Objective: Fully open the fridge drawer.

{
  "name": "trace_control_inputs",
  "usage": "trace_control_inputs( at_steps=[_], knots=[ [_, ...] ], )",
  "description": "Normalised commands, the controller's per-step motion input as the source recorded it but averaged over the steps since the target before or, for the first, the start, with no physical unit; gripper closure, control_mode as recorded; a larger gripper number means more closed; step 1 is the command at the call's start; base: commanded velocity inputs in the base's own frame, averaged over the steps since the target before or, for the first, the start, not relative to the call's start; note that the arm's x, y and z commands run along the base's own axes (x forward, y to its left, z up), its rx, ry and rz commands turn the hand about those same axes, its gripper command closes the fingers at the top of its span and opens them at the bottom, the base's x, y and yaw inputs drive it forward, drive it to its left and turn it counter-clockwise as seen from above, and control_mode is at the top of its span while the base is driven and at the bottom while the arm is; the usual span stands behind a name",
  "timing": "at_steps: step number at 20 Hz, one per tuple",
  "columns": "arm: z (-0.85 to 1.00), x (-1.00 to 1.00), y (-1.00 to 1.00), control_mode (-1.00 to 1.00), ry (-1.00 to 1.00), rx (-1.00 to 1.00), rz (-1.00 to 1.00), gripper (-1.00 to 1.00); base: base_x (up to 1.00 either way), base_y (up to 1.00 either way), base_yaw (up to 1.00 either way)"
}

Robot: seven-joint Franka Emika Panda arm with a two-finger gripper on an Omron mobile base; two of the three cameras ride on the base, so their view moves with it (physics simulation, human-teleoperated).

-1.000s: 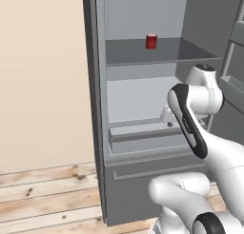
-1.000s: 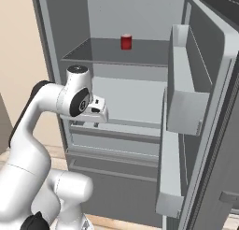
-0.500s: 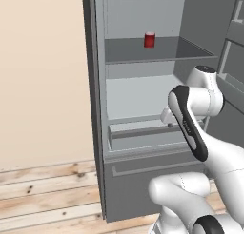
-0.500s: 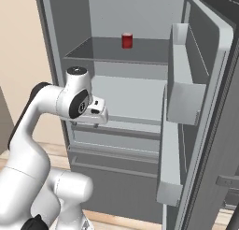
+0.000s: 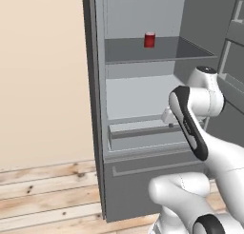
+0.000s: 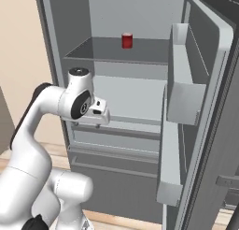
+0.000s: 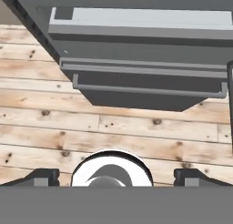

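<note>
The fridge drawer [image 5: 143,133] is a shallow light-grey box with a dark groove along its front, low inside the open fridge [image 5: 97,109]. In the right base view the drawer [image 6: 122,136] lies just below my gripper [image 6: 100,118]. My gripper [image 5: 168,119] hangs over the drawer's front edge, pointing down, partly hidden by my forearm. In the hand view the drawer [image 7: 141,19] lies across the top, and my gripper [image 7: 116,175] is open, its fingertips [image 7: 43,175] wide apart with only floor and a round white part of my own body between them.
A taller grey front panel [image 5: 147,173] with a thin outlined handle [image 7: 148,89] sits below the drawer. A red can [image 5: 149,39] stands on the dark shelf [image 6: 112,51] above. The fridge door [image 6: 196,107] with its bins stands open to the right. Wooden floor [image 7: 113,127] lies beneath.
My hand has shifted only slightly beside the drawer's front. The drawer and the can look unmoved.
</note>
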Motion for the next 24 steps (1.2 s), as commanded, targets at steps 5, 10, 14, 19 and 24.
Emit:
trace_control_inputs(
  at_steps=[5, 10, 14, 19, 24],
  knots=[
    [-0.22, 0.3, -0.08, -1.0, 0.0, 0.0, 0.0, -1.0, 0.0, 0.0, 0.0],
    [-0.21, 0.36, -0.04, -1.0, 0.0, 0.0, -0.07, -1.0, 0.0, 0.0, 0.0],
    [-0.17, 0.33, -0.09, -1.0, 0.0, 0.0, -0.08, -1.0, 0.0, 0.0, 0.0],
    [-0.24, 0.35, 0.0, -1.0, -0.02, 0.0, -0.06, -1.0, 0.0, 0.0, 0.0],
    [-0.31, 0.31, 0.0, -1.0, -0.06, 0.0, -0.05, -1.0, 0.0, 0.0, 0.0]
  ],
)
